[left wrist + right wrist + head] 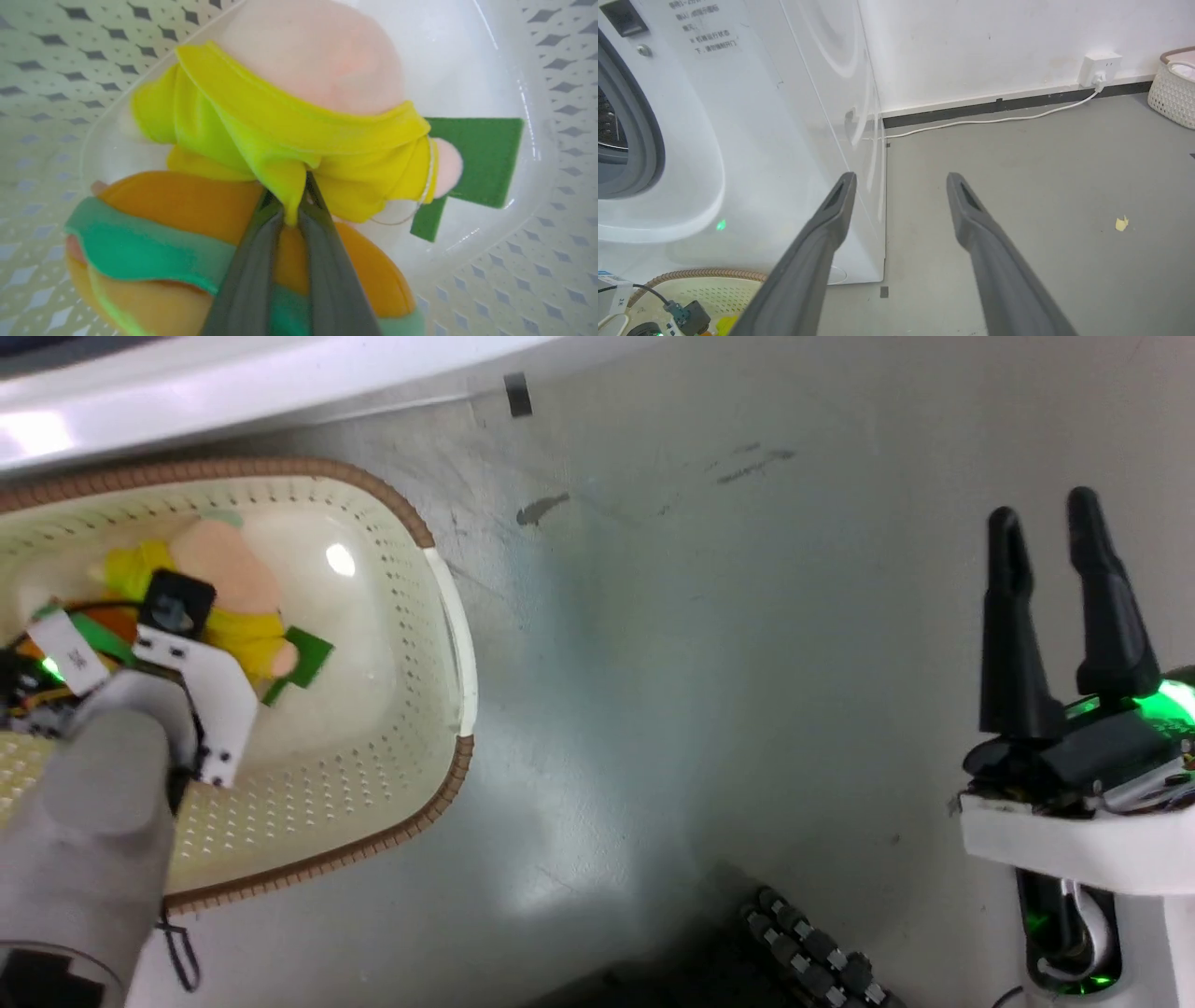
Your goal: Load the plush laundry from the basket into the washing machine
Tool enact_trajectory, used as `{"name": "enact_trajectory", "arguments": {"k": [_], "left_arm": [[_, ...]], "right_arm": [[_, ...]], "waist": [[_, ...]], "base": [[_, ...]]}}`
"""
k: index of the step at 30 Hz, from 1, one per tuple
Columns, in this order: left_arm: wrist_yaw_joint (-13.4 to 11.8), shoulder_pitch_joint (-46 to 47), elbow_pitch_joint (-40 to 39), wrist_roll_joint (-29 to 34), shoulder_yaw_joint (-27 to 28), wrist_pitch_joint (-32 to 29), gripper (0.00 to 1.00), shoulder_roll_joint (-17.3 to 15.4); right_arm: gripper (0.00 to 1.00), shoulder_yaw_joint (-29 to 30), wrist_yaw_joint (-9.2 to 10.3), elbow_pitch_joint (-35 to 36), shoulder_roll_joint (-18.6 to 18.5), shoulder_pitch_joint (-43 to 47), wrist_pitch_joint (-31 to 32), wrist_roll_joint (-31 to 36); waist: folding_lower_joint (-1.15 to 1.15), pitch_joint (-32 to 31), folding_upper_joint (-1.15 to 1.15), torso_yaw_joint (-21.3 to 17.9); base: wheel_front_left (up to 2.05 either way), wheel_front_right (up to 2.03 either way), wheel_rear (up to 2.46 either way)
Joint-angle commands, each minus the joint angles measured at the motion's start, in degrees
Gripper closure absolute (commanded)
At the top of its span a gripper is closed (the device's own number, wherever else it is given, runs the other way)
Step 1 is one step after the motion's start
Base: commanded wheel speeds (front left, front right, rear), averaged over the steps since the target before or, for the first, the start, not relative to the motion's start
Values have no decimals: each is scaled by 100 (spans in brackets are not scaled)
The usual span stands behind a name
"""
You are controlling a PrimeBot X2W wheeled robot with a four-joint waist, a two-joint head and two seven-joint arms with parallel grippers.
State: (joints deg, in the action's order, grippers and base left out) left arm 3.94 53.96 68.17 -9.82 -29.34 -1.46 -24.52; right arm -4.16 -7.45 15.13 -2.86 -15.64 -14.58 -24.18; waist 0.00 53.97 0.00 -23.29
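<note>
The burger-shaped plush laundry [233,588] lies inside the cream basket [411,709] at the left of the head view. My left gripper [292,205] reaches down into the basket and is shut on a fold of the plush's yellow layer [289,140], above its orange bun and green edging. The pale pink round part [317,51] and a small green tab [481,158] rest on the basket floor. My right gripper [1055,551] hangs open over the bare floor at the right, nothing between its fingers. The white washing machine [752,140] stands behind the basket, its grey porthole seal [644,135] at the right wrist view's left edge.
Grey floor [709,663] spreads between the basket and my right arm. My base's dark wheel [812,952] shows at the bottom. A second white woven basket [1174,88], a wall socket [1099,67] and a white cable run along the far wall.
</note>
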Motion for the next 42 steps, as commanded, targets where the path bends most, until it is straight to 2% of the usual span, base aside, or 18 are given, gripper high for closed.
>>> {"name": "enact_trajectory", "arguments": {"k": [1,12,20,22,23,24,25,26,27,28,29,30,34,38,42], "left_arm": [[-10,-176,148,-75,-44,106,100,99],[41,-1189,104,-521,59,1351,100,1028],[144,-1926,-504,-796,192,1637,100,1338],[118,-2163,-986,-835,286,1641,100,1337],[118,-2163,-986,-835,286,1641,100,1337],[42,-2464,-1557,-873,434,1643,100,1316],[42,-2464,-1557,-873,434,1643,100,1316],[-103,-2766,-2224,-853,613,1643,100,1280],[-103,-2766,-2224,-853,613,1643,100,1280],[-168,-2930,-2550,-837,702,1644,100,1275],[-275,-3231,-3188,-805,886,1644,100,1293],[-275,-3231,-3188,-805,886,1644,100,1293],[-402,-3640,-4374,-708,1258,1644,100,1388],[-351,-3742,-5243,-586,1545,1645,100,1474],[-235,-3525,-5781,-479,1781,1645,100,1481]], "right_arm": [[0,39,-3,-40,-1,-69,-41,11],[0,334,-3,-397,-1,478,-41,514],[0,567,-3,-505,-1,943,-41,905],[0,638,-3,-518,-1,1023,-41,938],[0,638,-3,-518,-1,1023,-41,938],[0,699,-3,-505,-1,1094,-41,960],[0,699,-3,-505,-1,1094,-41,960],[0,749,-3,-485,-1,1152,-41,962],[0,749,-3,-485,-1,1152,-41,962],[0,764,-3,-484,-1,1181,-41,962],[0,771,-3,-484,-1,1239,-41,965],[0,771,-3,-484,-1,1239,-41,965],[0,723,-3,-475,-1,1270,-41,989],[0,654,-3,-446,-1,1207,-41,1013],[0,565,-3,-422,-1,1122,-41,1041]], "waist": [[0,-393,0,191],[0,-2336,0,1050],[0,-3289,0,1602],[0,-3446,0,1690],[0,-3446,0,1690],[0,-3562,0,1757],[0,-3562,0,1757],[0,-3630,0,1817],[0,-3630,0,1817],[0,-3668,0,1842],[0,-3718,0,1890],[0,-3718,0,1890],[0,-3713,0,1931],[0,-3578,0,1878],[0,-3311,0,1740]], "base": [[0,0,0],[0,0,0],[0,0,0],[0,0,0],[0,0,0],[0,0,0],[0,0,0],[0,0,0],[0,0,0],[0,0,0],[0,0,0],[0,0,0],[0,0,0],[0,0,0],[0,0,0]]}}
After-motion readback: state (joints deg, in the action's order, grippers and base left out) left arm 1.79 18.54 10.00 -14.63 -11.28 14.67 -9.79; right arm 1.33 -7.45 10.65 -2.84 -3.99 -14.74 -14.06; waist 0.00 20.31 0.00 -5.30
